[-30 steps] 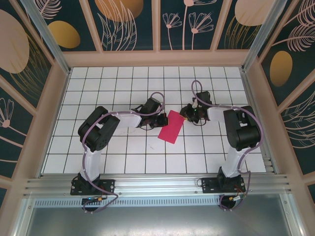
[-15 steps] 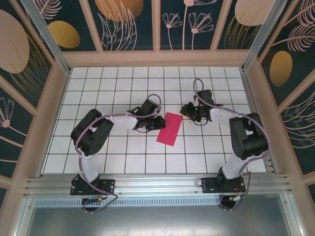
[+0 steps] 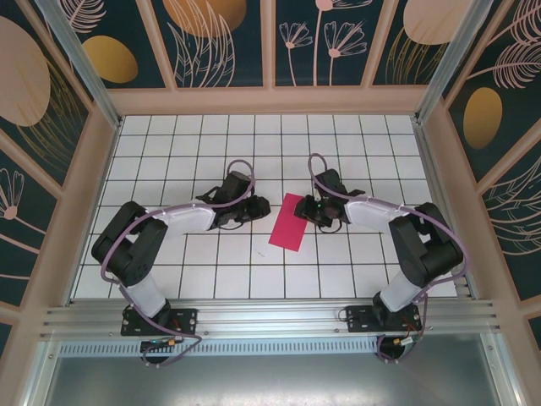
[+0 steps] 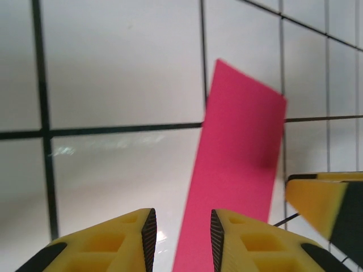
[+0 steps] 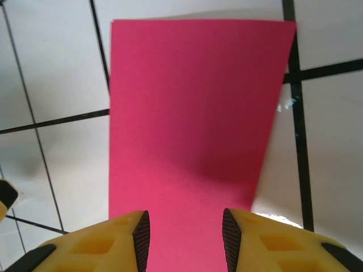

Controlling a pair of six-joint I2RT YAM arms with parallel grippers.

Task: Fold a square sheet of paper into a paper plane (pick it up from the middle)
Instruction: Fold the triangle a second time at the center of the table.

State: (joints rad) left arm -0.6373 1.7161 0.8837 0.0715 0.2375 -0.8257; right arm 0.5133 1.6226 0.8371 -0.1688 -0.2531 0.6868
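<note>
White grid-tiled table (image 3: pixel 169 254), dark floral walls around. Square sheet of paper (image 3: pixel 289 222), folded into narrow pink rectangle, lies mid-table. Right gripper (image 3: pixel 308 211) at its far right corner, jaws parted, holding nothing. Left gripper (image 3: pixel 256 208) just beside its left edge, jaws likewise parted, empty.

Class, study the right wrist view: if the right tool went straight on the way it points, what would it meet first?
The pink paper, lying flat just ahead of the right tool; its height above the sheet is unclear.
</note>
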